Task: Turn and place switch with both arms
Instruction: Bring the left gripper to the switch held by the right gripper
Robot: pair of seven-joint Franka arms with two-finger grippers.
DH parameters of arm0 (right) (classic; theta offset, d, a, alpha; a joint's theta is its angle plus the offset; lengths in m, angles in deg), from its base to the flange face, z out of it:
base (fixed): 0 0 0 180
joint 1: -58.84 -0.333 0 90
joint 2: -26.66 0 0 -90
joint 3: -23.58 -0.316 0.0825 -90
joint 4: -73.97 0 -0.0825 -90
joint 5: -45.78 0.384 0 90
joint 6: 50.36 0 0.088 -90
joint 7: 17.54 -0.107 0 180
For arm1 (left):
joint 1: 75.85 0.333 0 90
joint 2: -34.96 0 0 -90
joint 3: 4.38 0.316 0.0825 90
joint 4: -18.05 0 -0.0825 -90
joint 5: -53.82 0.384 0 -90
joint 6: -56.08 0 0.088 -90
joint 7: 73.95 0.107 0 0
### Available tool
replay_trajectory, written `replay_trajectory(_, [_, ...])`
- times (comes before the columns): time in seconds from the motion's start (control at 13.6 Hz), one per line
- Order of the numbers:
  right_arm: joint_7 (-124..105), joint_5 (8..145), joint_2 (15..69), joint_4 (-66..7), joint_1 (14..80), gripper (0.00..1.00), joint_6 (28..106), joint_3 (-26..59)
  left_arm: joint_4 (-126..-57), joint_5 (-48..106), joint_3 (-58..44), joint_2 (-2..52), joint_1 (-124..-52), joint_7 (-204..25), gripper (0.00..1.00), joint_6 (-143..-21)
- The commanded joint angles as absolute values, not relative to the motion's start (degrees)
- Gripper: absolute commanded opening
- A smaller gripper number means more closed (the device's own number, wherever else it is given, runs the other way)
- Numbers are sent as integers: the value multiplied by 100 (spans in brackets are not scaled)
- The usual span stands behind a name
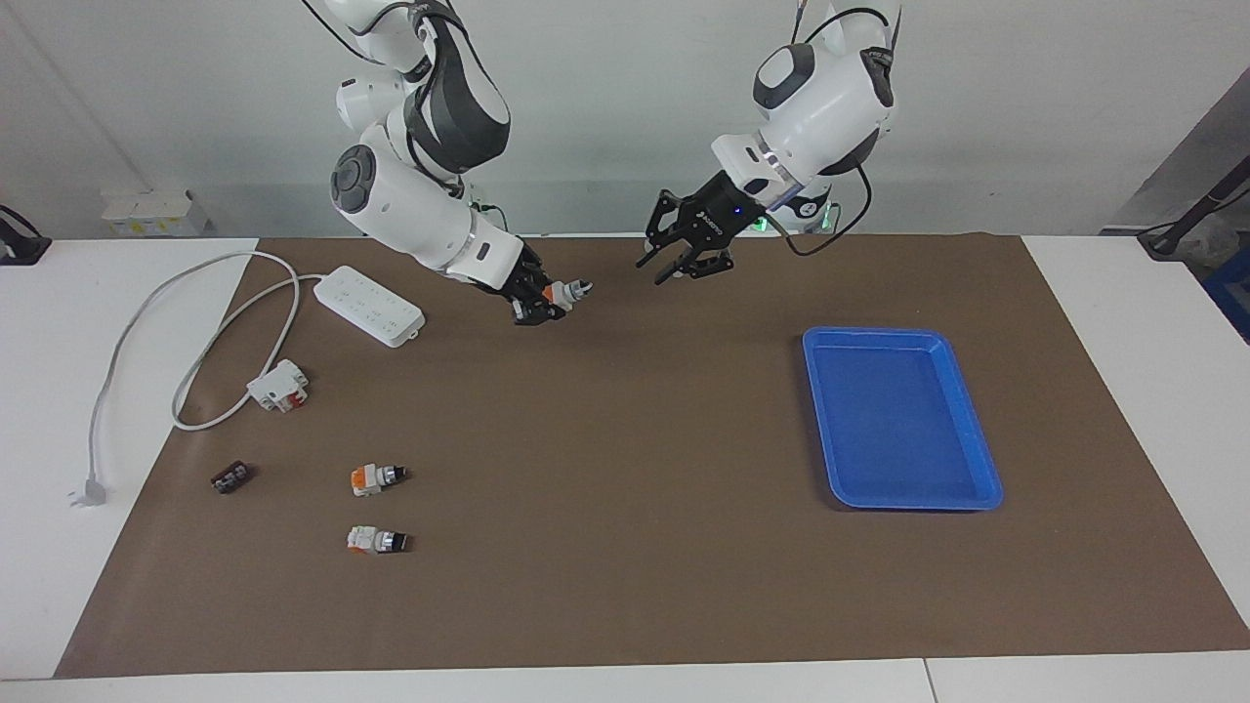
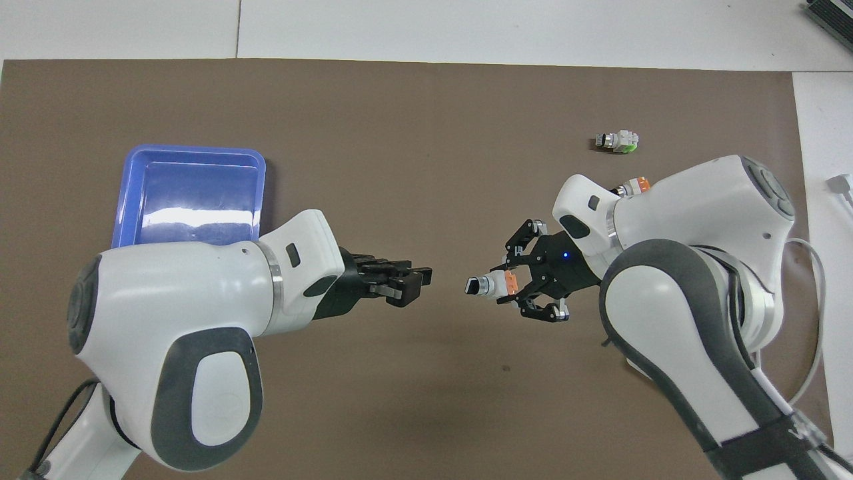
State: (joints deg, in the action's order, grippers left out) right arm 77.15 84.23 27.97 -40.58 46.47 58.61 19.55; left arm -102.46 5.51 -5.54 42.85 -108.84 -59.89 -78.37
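right tool [image 1: 540, 301] grips switch [image 1: 563, 292] | left tool [image 1: 688, 256] state unclear, facing it | bare mat [image 1: 635, 410] under both

Two glossy white jointed arms, left arm [image 1: 820, 93] and right arm [image 1: 410, 186], rounded housings, dark grey panels on the joints, round grey end caps. Silver ring at each wrist. Black linkage grippers, left gripper [image 1: 684, 264], right gripper [image 1: 543, 301], small blue LED on the right one. Thin black cables loop along the upper links. Green lights glow low on both arms.
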Motion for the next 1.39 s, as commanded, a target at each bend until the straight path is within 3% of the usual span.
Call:
replay_trajectory(0.0, [7615,8928,2535,-4380,4689,0,5827,1954,-10307,111,-465,4059,-11222,-5638,35,-8338])
replay_trajectory(1.32, [7545,9105,2499,-4468,4680,0,5819,1954,-10342,-252,-465,3900,-11610,-4846,31,-8446])
